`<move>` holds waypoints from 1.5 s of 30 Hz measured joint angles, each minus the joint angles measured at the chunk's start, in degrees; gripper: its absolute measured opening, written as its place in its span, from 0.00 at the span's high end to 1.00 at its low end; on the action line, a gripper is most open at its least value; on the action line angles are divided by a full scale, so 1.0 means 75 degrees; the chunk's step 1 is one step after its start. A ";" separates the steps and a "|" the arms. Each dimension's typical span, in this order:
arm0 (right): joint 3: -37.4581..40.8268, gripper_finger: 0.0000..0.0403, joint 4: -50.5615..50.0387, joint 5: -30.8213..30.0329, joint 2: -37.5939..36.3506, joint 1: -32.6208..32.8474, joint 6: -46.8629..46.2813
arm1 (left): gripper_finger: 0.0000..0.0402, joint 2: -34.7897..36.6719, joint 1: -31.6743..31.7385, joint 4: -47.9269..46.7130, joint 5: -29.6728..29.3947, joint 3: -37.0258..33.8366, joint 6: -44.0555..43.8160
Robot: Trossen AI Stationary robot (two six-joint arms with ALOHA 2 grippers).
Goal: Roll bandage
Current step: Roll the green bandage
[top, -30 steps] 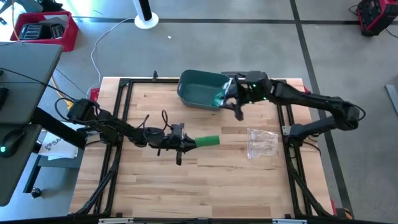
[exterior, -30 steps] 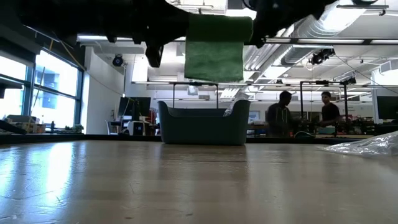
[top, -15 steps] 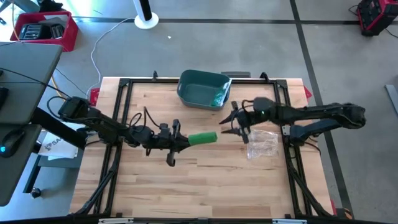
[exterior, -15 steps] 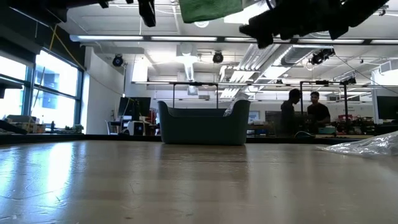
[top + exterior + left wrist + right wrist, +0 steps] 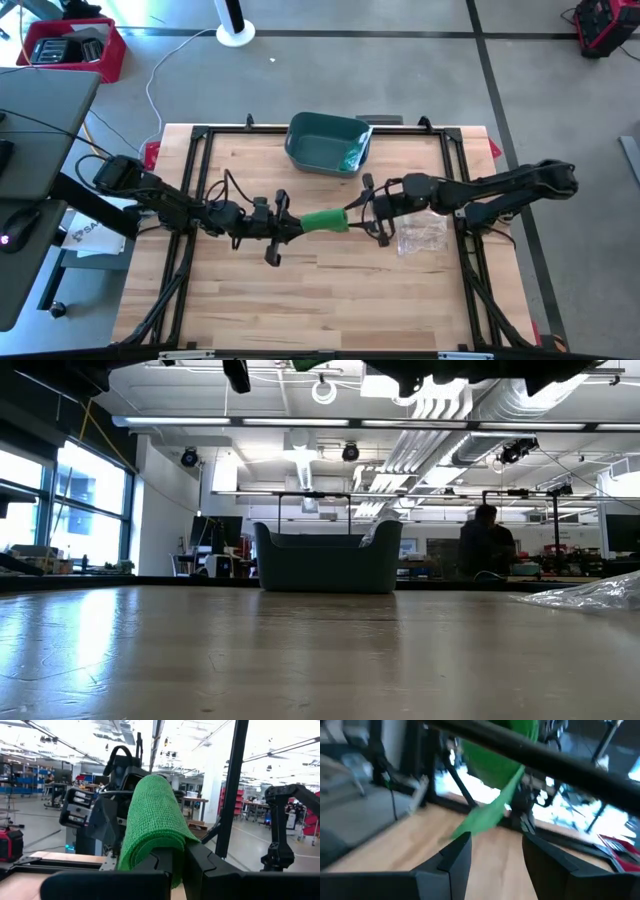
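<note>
The green bandage is a rolled-up length of knit cloth, held up over the table's middle. My left gripper comes from the table's left and is shut on its left end. The left wrist view shows the bandage sticking out beyond the fingers. My right gripper comes from the right and stands open just at the bandage's right end. In the right wrist view the bandage lies ahead of the open gripper, not between its fingers. Whether they touch it, I cannot tell. My left gripper pinches the bandage's left end between its two fingers, several layers together. The fingers come from the table's left, tipped a little upward, and lie along the bandage. The bandage sticks out past the fingertips toward the right, lifted clear of the table.
A teal bin stands at the table's far middle. A clear plastic bag lies right of centre, under the right arm. Black frame rails run along the table's sides. A person stands in the room beyond.
My right gripper has swung from beside the bin toward the table's near left, ending at the bandage's right end, still open. My left gripper has risen and tipped upward with the bandage, which has left the low view's top.
</note>
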State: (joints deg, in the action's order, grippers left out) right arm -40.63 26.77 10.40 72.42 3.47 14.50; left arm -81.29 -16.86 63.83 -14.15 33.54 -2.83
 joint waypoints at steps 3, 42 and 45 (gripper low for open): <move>-0.0299 0.58 -0.1163 -0.0651 -0.0244 0.0057 0.0126 | 0.98 -0.0001 0.0000 0.0016 0.0009 0.0000 0.0003; -0.1229 0.99 -0.0817 -0.1949 0.0700 0.0930 0.0397 | 0.98 -0.0007 -0.0480 0.0929 0.1053 -0.0003 0.0744; -0.1229 0.99 -0.0856 -0.1735 0.0700 0.1083 0.0334 | 0.98 0.0096 -0.0707 0.1112 0.0857 -0.0003 0.1083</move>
State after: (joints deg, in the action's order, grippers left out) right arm -49.84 20.35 -2.61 77.67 11.59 17.00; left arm -80.57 -22.17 72.17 -7.73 33.52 5.29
